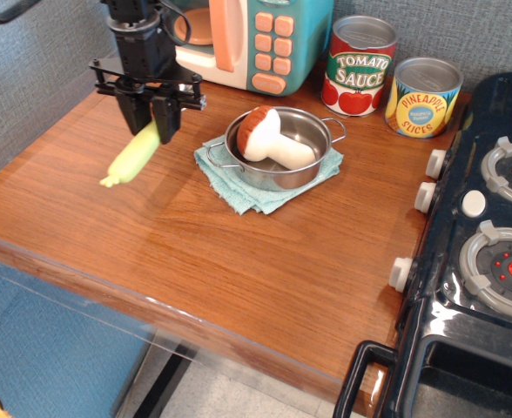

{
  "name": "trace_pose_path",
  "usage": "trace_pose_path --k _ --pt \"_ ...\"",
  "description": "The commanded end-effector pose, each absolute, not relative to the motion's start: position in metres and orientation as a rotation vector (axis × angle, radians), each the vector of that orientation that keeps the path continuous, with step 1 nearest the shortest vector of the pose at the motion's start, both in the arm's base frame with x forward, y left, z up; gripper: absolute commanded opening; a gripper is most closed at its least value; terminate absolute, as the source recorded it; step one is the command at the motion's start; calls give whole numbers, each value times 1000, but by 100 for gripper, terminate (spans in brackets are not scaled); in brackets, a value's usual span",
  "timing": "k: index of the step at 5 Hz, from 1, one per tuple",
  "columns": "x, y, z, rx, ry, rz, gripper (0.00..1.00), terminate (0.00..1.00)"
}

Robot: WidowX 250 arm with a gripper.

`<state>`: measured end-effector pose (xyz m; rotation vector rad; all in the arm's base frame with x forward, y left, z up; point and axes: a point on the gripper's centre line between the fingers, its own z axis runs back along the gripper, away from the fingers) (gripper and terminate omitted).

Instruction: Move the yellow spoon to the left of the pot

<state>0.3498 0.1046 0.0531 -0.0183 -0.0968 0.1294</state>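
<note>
My gripper (154,127) is shut on the yellow spoon (134,156) and holds it in the air above the wooden table, to the left of the pot (278,150). The spoon's pale yellow-green handle hangs down and to the left; its metal bowl is hidden behind the fingers. The small steel pot sits on a teal cloth (243,186) and holds a toy mushroom (269,139). A clear gap separates the spoon from the pot.
A toy microwave (239,39) stands at the back, just behind my gripper. A tomato sauce can (360,65) and a pineapple can (422,97) stand at the back right. A black toy stove (482,252) fills the right side. The table's front edge (151,313) runs diagonally.
</note>
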Motion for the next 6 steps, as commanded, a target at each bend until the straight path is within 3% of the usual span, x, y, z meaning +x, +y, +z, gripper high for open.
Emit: trace_pose_path --k 1,3,4,6 --pt "376 123 38 98 -97 98 0 0" --pt "389 138 27 174 -91 48 0 0" --pt "389 136 30 171 -101 22 100 0" --pt "388 137 68 108 -180 -19 100 0"
